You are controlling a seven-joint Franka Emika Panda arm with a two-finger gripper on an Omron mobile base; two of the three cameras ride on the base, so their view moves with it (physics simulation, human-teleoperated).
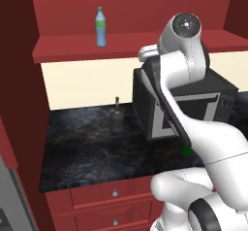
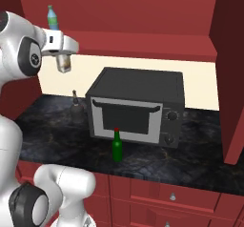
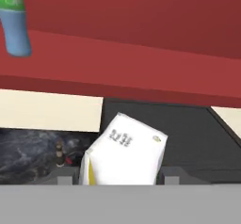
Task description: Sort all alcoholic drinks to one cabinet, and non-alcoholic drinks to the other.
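Between the gripper's [image 3: 120, 177] half-closed fingers you held the white-and-yellow carton [image 3: 126, 153], tilted, raised above the microwave [image 2: 136, 107] below the cabinet shelf [image 3: 141, 58] bearing the blue bottle [image 3: 14, 23]. Light, crushable board, I'd judge; you gripped its flat sides gently.

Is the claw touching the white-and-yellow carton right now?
Touching. In the hand view the carton sits tilted between the claw's two finger tips, pressed on both sides and lifted clear of the microwave.
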